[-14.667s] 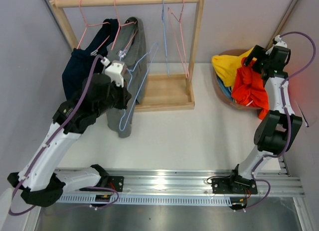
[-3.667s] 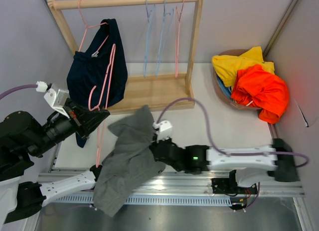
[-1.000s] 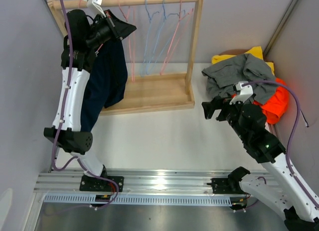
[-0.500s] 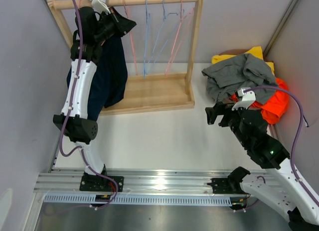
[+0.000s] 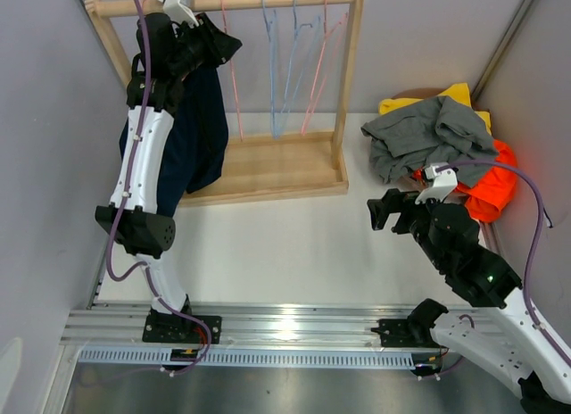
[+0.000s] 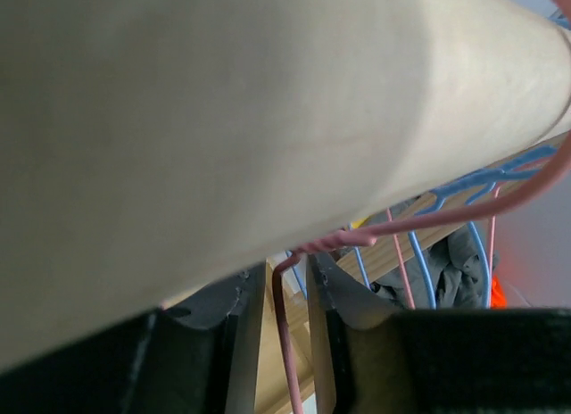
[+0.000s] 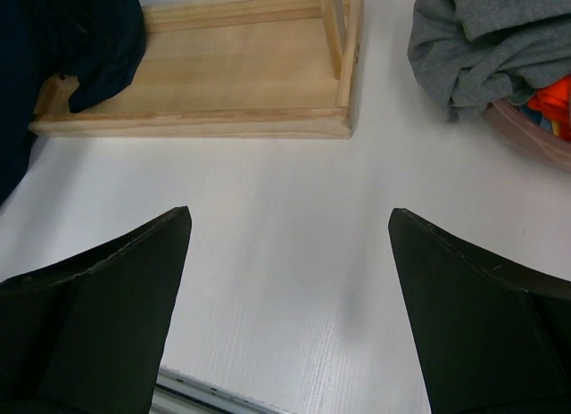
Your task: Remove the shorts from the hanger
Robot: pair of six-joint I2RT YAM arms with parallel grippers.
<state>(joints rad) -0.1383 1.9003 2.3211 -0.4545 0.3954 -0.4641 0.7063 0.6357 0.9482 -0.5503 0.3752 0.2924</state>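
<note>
The navy shorts [image 5: 192,137] hang from a pink hanger at the left end of the wooden rack; they also show in the right wrist view [image 7: 71,39]. My left gripper [image 5: 219,39] is up at the rail [image 6: 223,120], jaws slightly open with the pink hanger's wire [image 6: 284,343] between them, a gap on each side. The grey shorts [image 5: 428,133] lie on top of the pile in the basket, over the orange shorts [image 5: 486,186] and yellow shorts [image 5: 451,97]. The light blue pair is hidden. My right gripper [image 5: 385,209] is open and empty over the table, left of the basket.
Several empty blue and pink hangers [image 5: 285,66] hang on the rail [image 5: 268,0]. The rack's wooden base [image 5: 268,169] sits at the back left. The basket's rim [image 7: 526,137] is at the far right, against the wall. A metal rail runs along the near edge.
My right gripper has drawn back from the basket, leaving the grey shorts there. My left arm has moved up to the rail, and the empty hangers are swinging.
</note>
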